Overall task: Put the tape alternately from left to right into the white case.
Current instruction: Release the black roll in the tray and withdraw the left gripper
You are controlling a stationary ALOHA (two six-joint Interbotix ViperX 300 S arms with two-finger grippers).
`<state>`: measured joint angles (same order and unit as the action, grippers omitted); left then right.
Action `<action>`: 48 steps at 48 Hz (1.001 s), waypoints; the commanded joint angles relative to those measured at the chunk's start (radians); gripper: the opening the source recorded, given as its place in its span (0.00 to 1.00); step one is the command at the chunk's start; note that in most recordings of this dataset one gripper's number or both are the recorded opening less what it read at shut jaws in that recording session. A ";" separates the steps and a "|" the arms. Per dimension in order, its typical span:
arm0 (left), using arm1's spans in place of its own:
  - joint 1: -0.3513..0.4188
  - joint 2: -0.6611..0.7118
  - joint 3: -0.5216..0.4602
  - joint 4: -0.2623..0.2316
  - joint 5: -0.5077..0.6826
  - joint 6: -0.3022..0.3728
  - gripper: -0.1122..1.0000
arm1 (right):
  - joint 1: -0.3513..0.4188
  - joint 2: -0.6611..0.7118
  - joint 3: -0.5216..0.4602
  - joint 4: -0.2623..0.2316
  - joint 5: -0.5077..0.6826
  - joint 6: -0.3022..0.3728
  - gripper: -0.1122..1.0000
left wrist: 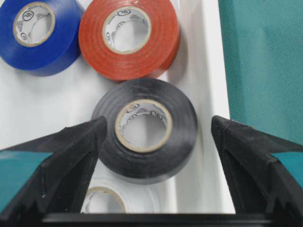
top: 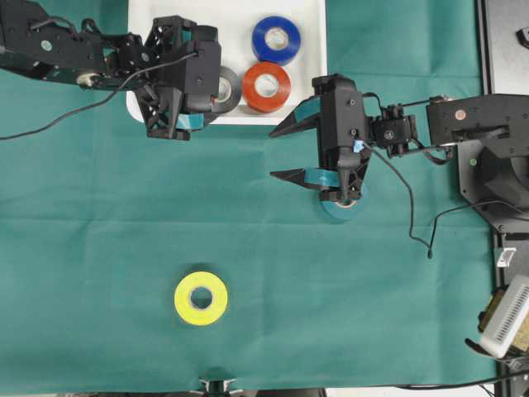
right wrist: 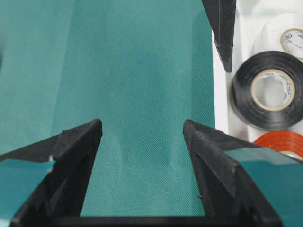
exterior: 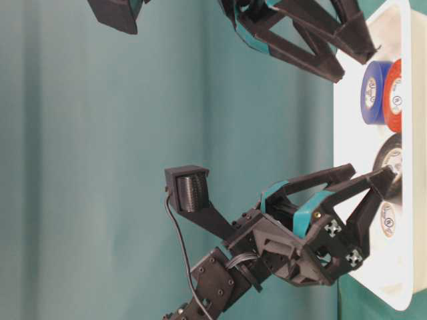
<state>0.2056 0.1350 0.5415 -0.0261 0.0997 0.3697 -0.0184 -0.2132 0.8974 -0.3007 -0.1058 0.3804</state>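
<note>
I am holding my left claw (left wrist: pixel 156 137) spread wide over the near corner of the white case (top: pixel 149 16), its fingers standing well clear on either side of the black roll (left wrist: pixel 144 130), so the roll is lying flat on the case floor and not in my grip. Red (left wrist: pixel 129 38) and blue (left wrist: pixel 38 33) rolls are sitting side by side just beyond it, and a white roll (left wrist: pixel 118 201) is lying partly hidden under my claw, the black one resting against it. Packing them close like this is leaving the far part of the case bare for the ones still outside.

My right claw (top: pixel 289 149) is hanging open and empty above the green tabletop (top: pixel 99 231), just outside the case rim, fingers pointing toward the middle. The teal roll (top: pixel 340 208) is lying on the tabletop beneath that arm's wrist, mostly covered by it. The yellow roll (top: pixel 201 298) is resting alone, well apart, near the front edge.

I judge four rolls are in, two remaining; since the arms are taking turns, the right one is likely up, and the teal roll is closest to it.
</note>
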 commanded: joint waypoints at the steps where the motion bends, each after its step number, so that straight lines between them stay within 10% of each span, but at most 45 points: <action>1: 0.000 -0.034 -0.005 0.002 -0.008 -0.003 0.80 | 0.002 -0.008 -0.011 0.000 -0.009 0.003 0.68; 48: -0.092 -0.164 0.101 0.002 -0.008 -0.008 0.80 | 0.002 -0.009 -0.008 0.000 -0.008 0.003 0.68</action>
<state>0.1258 0.0092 0.6427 -0.0245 0.0997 0.3636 -0.0184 -0.2132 0.8974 -0.2991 -0.1058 0.3820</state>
